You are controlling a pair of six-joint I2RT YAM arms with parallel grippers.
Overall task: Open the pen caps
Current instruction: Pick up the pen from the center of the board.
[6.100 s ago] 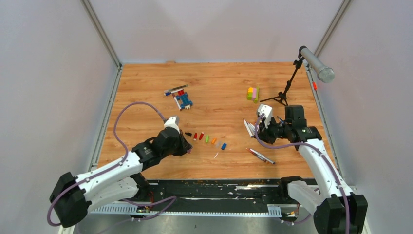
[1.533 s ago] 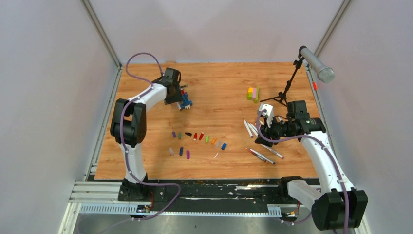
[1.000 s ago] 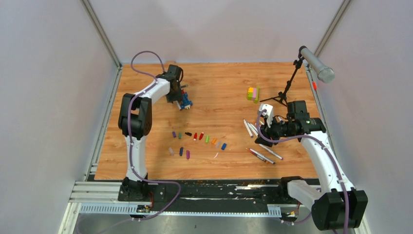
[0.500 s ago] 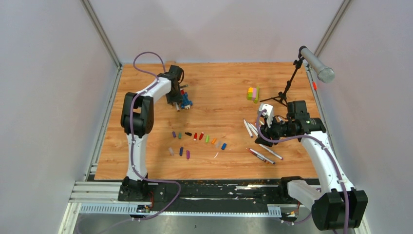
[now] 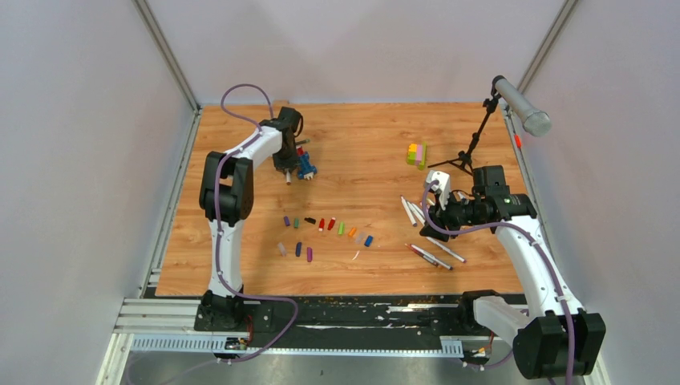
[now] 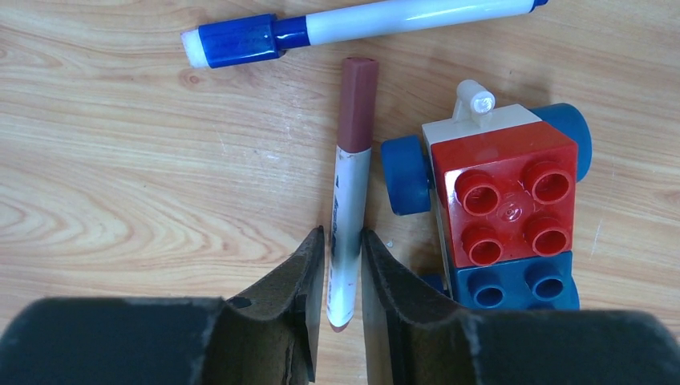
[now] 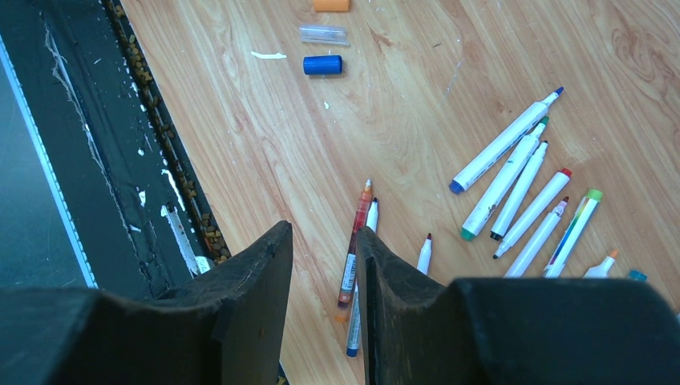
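Note:
My left gripper (image 6: 343, 241) is at the far left of the table, its fingers closing on both sides of the white barrel of a pen (image 6: 351, 184) that lies flat on the wood. That pen's brown cap (image 6: 358, 104) is still on and points away from me. A second pen (image 6: 385, 18) with a blue cap (image 6: 236, 42) lies just beyond. Several loose pen caps (image 5: 325, 224) sit in rows mid-table. My right gripper (image 7: 325, 241) hangs open and empty above several uncapped pens (image 7: 513, 184); a blue cap (image 7: 322, 65) lies farther off.
A blue-and-red toy brick figure (image 6: 505, 208) stands right beside the brown-capped pen. In the top view, a yellow-green-pink block stack (image 5: 416, 154) and a black microphone stand (image 5: 481, 128) stand at the back right. The black rail (image 7: 120, 160) runs along the table's near edge.
The left jaws have opened and are now closing on the brown-capped pen, which has shifted slightly away from the toy. The right arm has not moved.

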